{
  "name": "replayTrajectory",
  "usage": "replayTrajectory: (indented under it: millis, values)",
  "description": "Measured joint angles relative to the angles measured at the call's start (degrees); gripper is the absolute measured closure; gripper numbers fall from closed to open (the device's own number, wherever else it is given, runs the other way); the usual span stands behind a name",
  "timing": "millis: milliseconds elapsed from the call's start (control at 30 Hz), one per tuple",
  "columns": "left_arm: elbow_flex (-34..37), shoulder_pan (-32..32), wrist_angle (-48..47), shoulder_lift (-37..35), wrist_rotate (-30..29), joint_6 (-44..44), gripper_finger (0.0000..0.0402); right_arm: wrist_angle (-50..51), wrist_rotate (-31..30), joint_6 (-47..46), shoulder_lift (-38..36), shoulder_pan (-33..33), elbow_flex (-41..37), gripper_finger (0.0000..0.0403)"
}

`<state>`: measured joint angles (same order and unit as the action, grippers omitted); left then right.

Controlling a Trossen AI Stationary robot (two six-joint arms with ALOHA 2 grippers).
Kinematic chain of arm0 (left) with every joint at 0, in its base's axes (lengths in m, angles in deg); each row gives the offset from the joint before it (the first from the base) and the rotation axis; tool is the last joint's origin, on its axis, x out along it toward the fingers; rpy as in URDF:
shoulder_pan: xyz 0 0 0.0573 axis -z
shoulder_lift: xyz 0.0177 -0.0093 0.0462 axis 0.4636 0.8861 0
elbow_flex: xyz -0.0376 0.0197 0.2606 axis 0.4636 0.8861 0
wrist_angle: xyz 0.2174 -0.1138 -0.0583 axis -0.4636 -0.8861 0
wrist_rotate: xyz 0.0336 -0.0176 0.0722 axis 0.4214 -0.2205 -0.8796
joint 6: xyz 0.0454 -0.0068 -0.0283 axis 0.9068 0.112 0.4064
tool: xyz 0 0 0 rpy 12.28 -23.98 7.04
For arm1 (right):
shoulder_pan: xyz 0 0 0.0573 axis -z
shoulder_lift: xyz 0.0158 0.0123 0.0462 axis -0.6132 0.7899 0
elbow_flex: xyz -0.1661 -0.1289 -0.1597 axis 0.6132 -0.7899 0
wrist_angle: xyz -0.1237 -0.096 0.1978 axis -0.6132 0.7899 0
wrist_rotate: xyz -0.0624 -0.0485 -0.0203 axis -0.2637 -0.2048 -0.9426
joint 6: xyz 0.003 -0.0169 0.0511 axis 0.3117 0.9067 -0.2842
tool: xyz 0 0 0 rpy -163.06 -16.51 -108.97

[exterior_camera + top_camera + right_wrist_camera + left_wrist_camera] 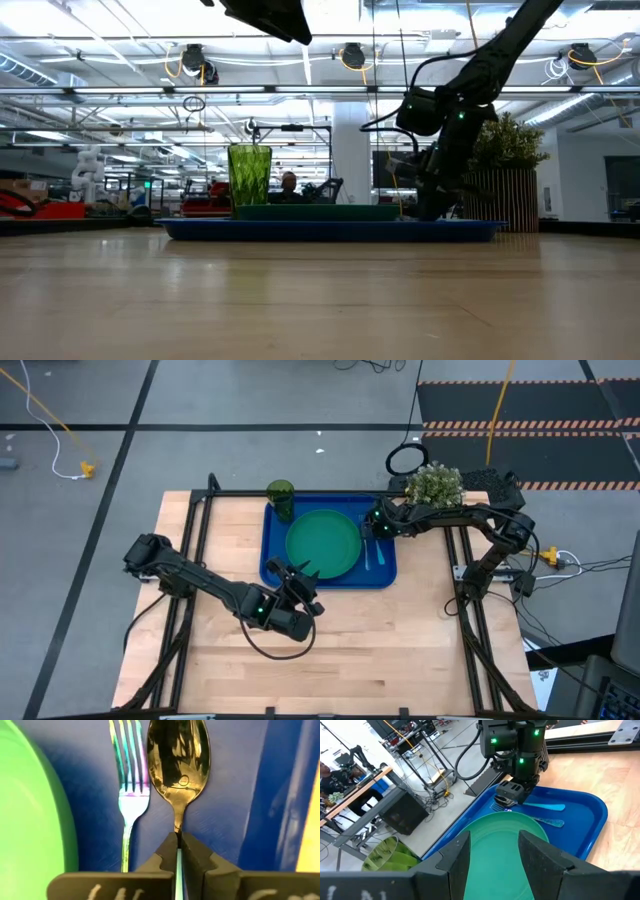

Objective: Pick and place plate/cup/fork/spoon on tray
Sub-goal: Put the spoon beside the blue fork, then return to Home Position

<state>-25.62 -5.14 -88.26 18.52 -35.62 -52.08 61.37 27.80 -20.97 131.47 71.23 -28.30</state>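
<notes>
Spoon [177,767] is a thin, stiff, light thing with a slick mirror-like bowl and a narrow light-blue handle; it looks apt to swivel or slip if nipped off-centre, so the handle just behind the bowl's neck seems the sound place to take it. The right gripper [178,851] pinches exactly there, fingers [196,854] pressed together on the handle. The spoon lies on the tray [272,532], at the plate's three o'clock side in the high view, just beside the fork [129,780], the two parallel and apart. The plate [323,543] sits mid-tray with the cup [281,498] upright at its eleven o'clock, on the tray's corner.

The right arm reaches in from three o'clock past the potted plant [433,484], its wrist tipped steeply down over the tray. The left gripper [492,852] hovers off the tray's six o'clock edge, fingers spread and empty, aimed toward the plate.

By my reckoning the spoon only needs releasing.
</notes>
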Motion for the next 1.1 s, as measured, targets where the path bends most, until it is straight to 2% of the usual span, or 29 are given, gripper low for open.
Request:
replayTrajectory:
  millis: [167,733,1100]
  values:
    - [0.0,0.0,0.0,0.0,0.0,0.0,0.0231,2.1,-2.3,-1.7,0.0,-0.2,0.0,0.0401]
    - [0.0,0.0,0.0,0.0,0.0,-0.1,0.0231,3.0,-2.4,-1.9,0.0,-1.3,0.0,0.0398]
    - [0.0,0.0,0.0,0.0,1.0,-0.2,0.0231,3.1,-2.3,-2.8,0.1,-2.8,-0.1,0.0326]
